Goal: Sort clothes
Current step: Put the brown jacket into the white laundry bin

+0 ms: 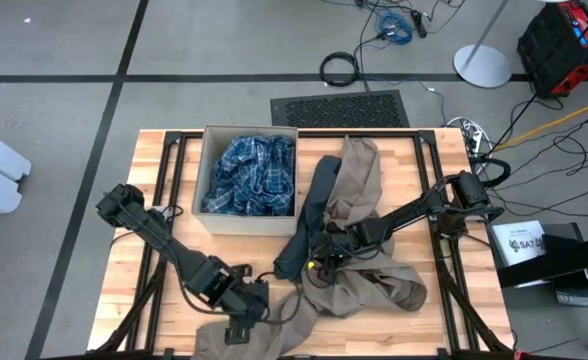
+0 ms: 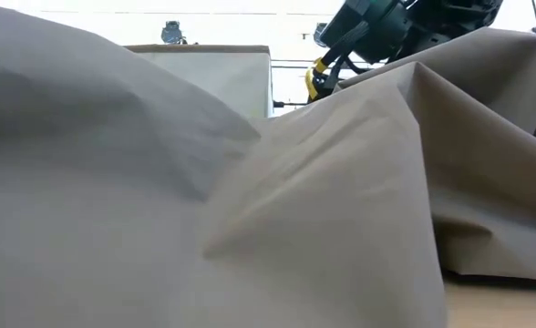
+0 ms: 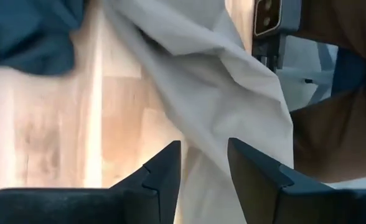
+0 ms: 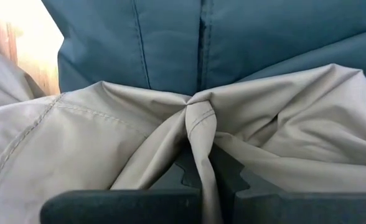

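High view shows three garments and one box on the wooden table (image 1: 149, 215). One blue-and-white plaid shirt (image 1: 251, 176) lies crumpled inside the square cardboard box (image 1: 202, 172), which stands at about eleven o'clock from the table's centre. One dark navy garment (image 1: 307, 222) runs in a long strip just beside the box's right wall, from near twelve o'clock to just past the centre. One khaki-tan garment (image 1: 359, 180) spreads from twelve o'clock down past the centre to a heap near five o'clock, with another fold of the same tan cloth reaching the near edge at about seven o'clock.

Two arms are at work. The right gripper (image 1: 321, 252) sits at the table's centre, its fingers pinched together on a gathered fold of the khaki-tan garment (image 4: 198, 124), with the navy cloth (image 4: 233, 37) lying just behind that fold. The left gripper (image 1: 246, 318) moves above the table at about seven o'clock near the front edge; its two fingers (image 3: 164, 171) stand apart, and pale tan fabric (image 3: 201, 81) lies below them, not clamped. From table height, tan cloth (image 2: 250, 210) fills nearly everything, with the box's wall (image 2: 218, 73) behind it.
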Tool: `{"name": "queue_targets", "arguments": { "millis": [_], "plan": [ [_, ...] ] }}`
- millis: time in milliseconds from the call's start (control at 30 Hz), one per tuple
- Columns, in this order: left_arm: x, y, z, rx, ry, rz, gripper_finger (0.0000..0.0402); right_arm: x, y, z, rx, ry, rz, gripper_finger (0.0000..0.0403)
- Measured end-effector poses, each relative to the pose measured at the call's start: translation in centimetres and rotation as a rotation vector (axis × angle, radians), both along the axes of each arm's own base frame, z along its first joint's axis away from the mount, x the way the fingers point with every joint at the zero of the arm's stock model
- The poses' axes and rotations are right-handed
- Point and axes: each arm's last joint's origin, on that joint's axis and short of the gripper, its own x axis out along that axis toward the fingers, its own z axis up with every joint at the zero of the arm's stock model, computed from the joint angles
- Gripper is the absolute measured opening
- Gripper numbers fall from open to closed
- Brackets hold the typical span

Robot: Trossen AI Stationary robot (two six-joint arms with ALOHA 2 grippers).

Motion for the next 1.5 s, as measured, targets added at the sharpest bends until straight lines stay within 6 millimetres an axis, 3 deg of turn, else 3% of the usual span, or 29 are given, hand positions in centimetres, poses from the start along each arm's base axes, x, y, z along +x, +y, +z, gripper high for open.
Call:
{"name": "queue_targets", "arguments": {
  "millis": [300,533,733,1033,1267,1400,1500],
  "plan": [
    [0.5,-2.6,-4.7,-0.036,0.093,0.154,0.0142,-0.2,1.1,0.0,0.001,-0.003,0.011,0.0],
    [1.0,-4.0,-8.3,0.002,0.169,0.137,0.0142,-0.5,2.1,0.0,0.025,-0.001,0.006,0.0],
    [1.8,-5.6,-9.8,-0.06,0.116,0.073,0.0142,-0.5,2.1,0.0,0.018,-0.005,-0.015,0.0],
    [2.2,-5.8,-12.7,0.027,0.141,0.05,0.013,-0.2,1.0,0.0,0.01,-0.009,-0.036,0.0],
    [2.4,-5.6,-13.1,0.107,0.093,0.077,0.0013,-0.1,0.8,0.1,-0.003,-0.012,-0.033,0.0],
    [2.5,-5.5,-13.0,0.151,0.058,0.067,0.0004,-0.1,0.7,0.1,-0.009,-0.013,-0.025,0.0],
    [2.8,-5.6,-11.8,0.186,0.017,0.036,0.0003,-0.1,0.6,0.1,-0.011,-0.014,-0.026,0.0]
  ]
}}
